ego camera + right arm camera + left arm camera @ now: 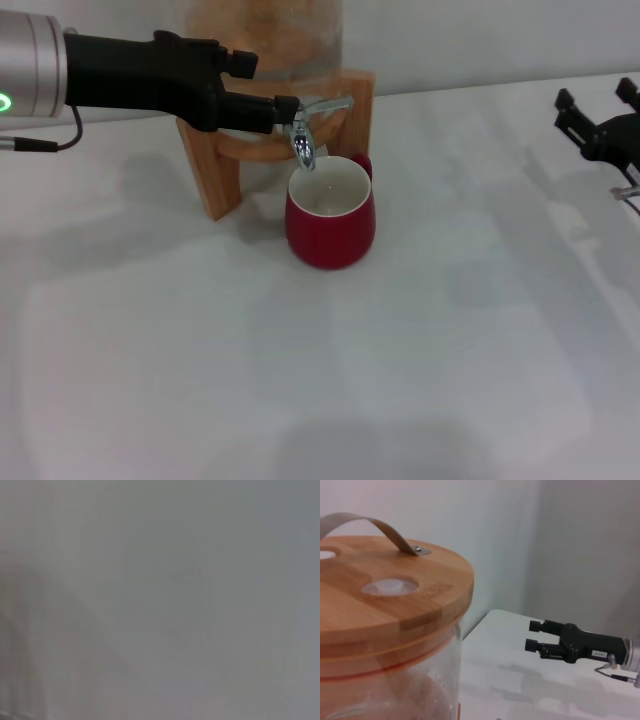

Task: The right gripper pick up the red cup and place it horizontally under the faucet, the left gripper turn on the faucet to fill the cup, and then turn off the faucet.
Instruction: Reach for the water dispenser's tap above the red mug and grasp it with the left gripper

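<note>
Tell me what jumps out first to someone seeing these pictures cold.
The red cup stands upright on the white table, directly under the chrome faucet of a glass dispenser in a wooden stand. The left gripper reaches in from the left to the faucet's lever; the right gripper waits open at the far right edge.

Bare lab-style test bench, plain white table (300,380), blank grey wall (580,545), no household furnishings

Left gripper (288,108) extended level from left, fingers open. Right gripper (598,112) raised at far right, fingers spread.
</note>
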`<state>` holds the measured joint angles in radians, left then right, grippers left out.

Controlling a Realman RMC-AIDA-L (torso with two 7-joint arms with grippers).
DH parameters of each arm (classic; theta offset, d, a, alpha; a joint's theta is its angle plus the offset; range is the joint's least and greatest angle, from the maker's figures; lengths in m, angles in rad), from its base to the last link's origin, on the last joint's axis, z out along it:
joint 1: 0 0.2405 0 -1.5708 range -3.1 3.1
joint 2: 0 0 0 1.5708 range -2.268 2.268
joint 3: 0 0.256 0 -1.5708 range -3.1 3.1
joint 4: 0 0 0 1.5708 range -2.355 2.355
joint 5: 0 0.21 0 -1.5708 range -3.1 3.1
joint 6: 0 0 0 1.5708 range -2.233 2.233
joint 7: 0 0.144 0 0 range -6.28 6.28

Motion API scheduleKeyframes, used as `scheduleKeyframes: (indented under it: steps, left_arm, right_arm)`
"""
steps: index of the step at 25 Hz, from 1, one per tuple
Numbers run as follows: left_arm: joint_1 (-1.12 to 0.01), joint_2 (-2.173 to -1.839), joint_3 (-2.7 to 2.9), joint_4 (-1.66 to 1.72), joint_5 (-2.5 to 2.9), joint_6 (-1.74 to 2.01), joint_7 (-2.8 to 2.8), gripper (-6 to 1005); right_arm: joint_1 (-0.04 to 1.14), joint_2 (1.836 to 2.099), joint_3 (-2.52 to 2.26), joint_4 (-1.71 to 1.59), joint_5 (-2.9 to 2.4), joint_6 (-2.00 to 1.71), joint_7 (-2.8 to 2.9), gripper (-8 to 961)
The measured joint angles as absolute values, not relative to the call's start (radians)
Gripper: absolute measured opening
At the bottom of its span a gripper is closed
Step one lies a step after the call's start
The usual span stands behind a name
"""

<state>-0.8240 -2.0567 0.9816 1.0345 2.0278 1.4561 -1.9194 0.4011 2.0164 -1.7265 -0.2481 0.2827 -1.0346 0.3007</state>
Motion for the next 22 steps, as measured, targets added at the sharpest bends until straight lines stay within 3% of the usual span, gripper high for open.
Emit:
scheduleKeyframes:
  steps: [22]
  left_arm:
    - [-0.899,-2.049,1.027,0.997,2.127,1.427,-1.869,829]
  right_arm:
    - [0.405,2.016,-1.721,-0.257,0.282,-1.008,0.297,830]
